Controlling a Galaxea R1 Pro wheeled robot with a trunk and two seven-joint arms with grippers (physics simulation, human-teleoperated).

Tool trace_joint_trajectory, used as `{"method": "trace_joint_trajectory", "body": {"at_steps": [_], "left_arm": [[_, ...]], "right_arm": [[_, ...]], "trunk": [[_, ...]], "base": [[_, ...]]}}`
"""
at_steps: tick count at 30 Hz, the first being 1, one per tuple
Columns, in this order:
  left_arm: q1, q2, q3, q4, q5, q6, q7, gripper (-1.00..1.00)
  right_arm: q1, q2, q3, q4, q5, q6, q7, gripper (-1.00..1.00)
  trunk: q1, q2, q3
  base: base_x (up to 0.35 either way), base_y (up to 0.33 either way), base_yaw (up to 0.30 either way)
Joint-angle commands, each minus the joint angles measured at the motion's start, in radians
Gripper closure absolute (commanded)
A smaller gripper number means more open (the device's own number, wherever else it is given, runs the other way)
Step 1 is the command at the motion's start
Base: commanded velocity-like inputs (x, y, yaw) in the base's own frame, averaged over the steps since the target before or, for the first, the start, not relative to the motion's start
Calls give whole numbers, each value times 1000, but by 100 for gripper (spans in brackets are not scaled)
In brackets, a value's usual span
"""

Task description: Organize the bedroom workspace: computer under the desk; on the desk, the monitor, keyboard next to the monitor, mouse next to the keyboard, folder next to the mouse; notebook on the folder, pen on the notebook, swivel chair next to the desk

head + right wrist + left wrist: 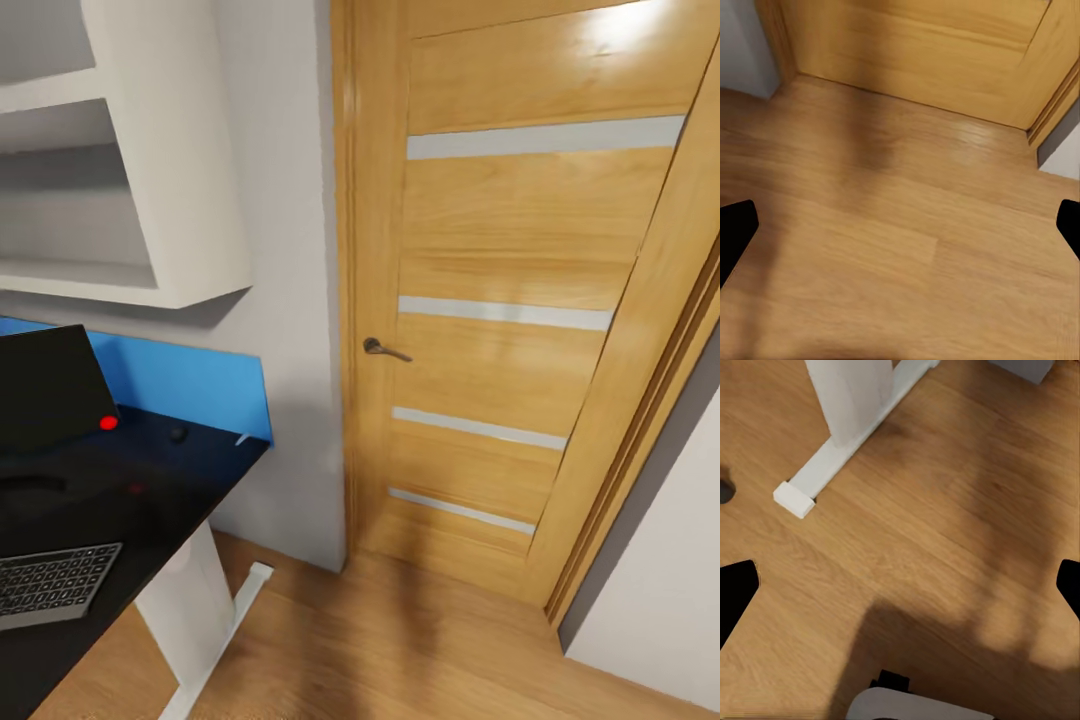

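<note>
The desk (pixel 150 490) with its glossy black top and white leg (pixel 190 610) fills the lower left of the head view. On it stand the black monitor (pixel 50 385), the keyboard (pixel 50 585) near the front edge, and the small dark mouse (pixel 178 434) by the back. A tiny white sliver (pixel 243 437) lies at the desk's far corner; I cannot tell what it is. My left gripper (pixel 900 592) hangs open over the floor near the desk's white foot (pixel 825 465). My right gripper (pixel 900 232) is open over bare floor. The folder, notebook and swivel chair are out of view.
A closed wooden door (pixel 500 300) with a lever handle (pixel 385 349) stands ahead, its bottom (pixel 915 60) close to my right gripper. A blue back panel (pixel 190 385) and white wall shelves (pixel 120 150) sit behind the desk. A pale grey wall corner (pixel 1024 367) shows beyond the foot.
</note>
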Motion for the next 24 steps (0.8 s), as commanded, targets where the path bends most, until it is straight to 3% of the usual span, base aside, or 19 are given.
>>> {"method": "trace_joint_trajectory", "body": {"at_steps": [1,5,6,15,16,21,24], "left_arm": [[0,-1,3,0,-2,-2,2,-100],[0,-1,3,0,-2,-3,1,-100],[0,-1,3,0,-2,-4,1,-100],[0,-1,3,0,-2,0,1,-100],[0,-1,3,0,-2,1,1,-100],[0,-1,3,0,-2,2,1,-100],[0,-1,3,0,-2,2,1,-100]], "right_arm": [[0,0,0,0,7,-6,-10,-100],[0,1,2,2,8,-40,-44,-100],[0,2,3,2,16,-69,-85,-100],[0,17,2,4,116,-146,-226,-100],[0,30,1,25,189,-207,-330,-100],[0,44,0,48,280,-263,-449,-100],[0,49,0,52,314,-271,-500,-100]], "trunk": [[0,-1,-1],[0,-1,-1],[0,-1,-1],[0,-1,-1],[0,-1,-1],[0,-1,-1],[0,-1,-1]], "base": [[0,-4,283],[0,-2,283],[0,-1,284],[0,0,284],[77,0,284],[142,0,284],[200,0,285]]}}
